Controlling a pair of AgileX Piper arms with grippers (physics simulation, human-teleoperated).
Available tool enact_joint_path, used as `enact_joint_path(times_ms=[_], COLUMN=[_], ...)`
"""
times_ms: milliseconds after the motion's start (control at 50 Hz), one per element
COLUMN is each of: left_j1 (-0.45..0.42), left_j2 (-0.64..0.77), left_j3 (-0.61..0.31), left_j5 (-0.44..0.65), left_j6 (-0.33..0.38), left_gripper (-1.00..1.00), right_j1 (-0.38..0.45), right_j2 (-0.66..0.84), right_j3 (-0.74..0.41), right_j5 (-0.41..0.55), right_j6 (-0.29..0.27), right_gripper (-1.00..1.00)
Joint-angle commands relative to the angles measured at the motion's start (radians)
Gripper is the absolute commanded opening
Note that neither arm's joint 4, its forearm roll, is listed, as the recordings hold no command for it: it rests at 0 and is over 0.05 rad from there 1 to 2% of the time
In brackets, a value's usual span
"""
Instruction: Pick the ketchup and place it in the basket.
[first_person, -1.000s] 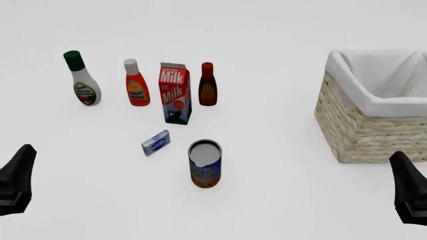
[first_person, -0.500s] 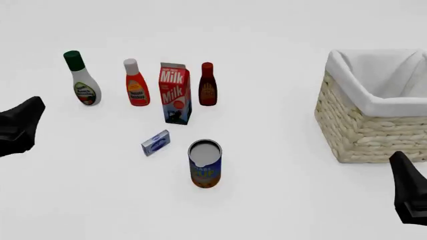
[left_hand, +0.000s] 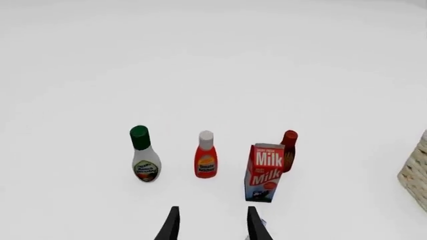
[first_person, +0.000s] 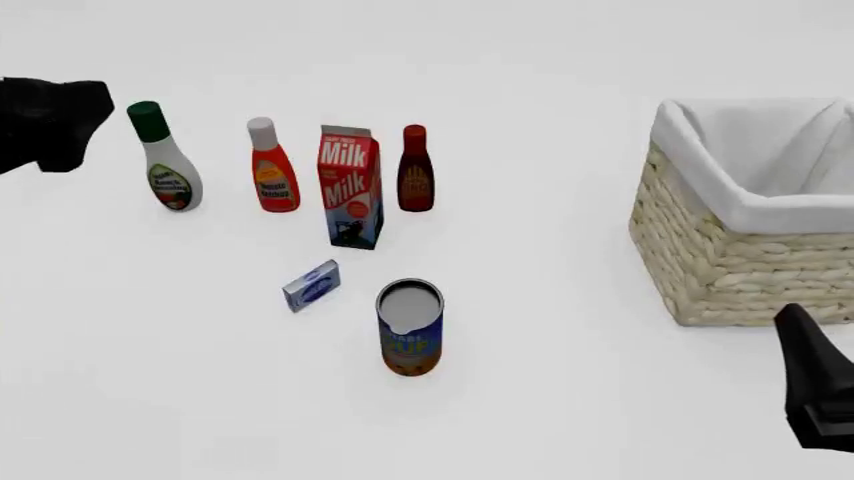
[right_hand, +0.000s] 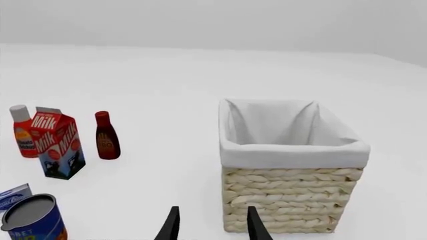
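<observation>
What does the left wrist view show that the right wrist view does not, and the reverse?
Only the left wrist view shows the white bottle with green cap. Only the right wrist view shows the silver-topped blue can and the whole pale wicker basket with white lining; the left sees just its edge. Both show the red-orange ketchup bottle with grey cap, the red milk carton, the dark red bottle, and their own open end effector, left and right.

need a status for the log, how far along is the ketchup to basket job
Nothing is done yet: the ketchup stands upright between the green-capped bottle and the milk carton, and the basket shows only its lining. The left gripper is open, pointed toward the ketchup. Grasping, carrying and placing remain. The right gripper holds nothing.
</observation>
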Motion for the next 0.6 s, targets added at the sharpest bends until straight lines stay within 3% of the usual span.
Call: enact_joint_path(times_ms=[20,220,280,400,420,600], left_j1=[-0.016,-0.008,0.009,0.031,0.033,0.031], left_j2=[0.128,0.234,0.303,0.347,0.455,0.551], left_j3=[-0.180,-0.277,-0.364,-0.430,-0.533,-0.612], left_j5=[0.096,0.140,0.176,0.207,0.258,0.286], left_j6=[-0.002,0.005,0.044,0.085,0.085,0.086], left_gripper=[1.00,1.00,1.00,1.00,1.00,1.00], right_j1=[0.008,0.008,0.010,0.009,0.007,0.006], right_j2=[0.010,0.016,0.037,0.045,0.050,0.044], right_j3=[0.002,0.002,0.002,0.002,0.002,0.003], right_j5=[-0.005,-0.009,-0.026,-0.032,-0.036,-0.030], right_j6=[-0.003,-0.003,-0.003,-0.003,-0.002,-0.004], right_gripper=[1.00,1.00,1.00,1.00,1.00,1.00])
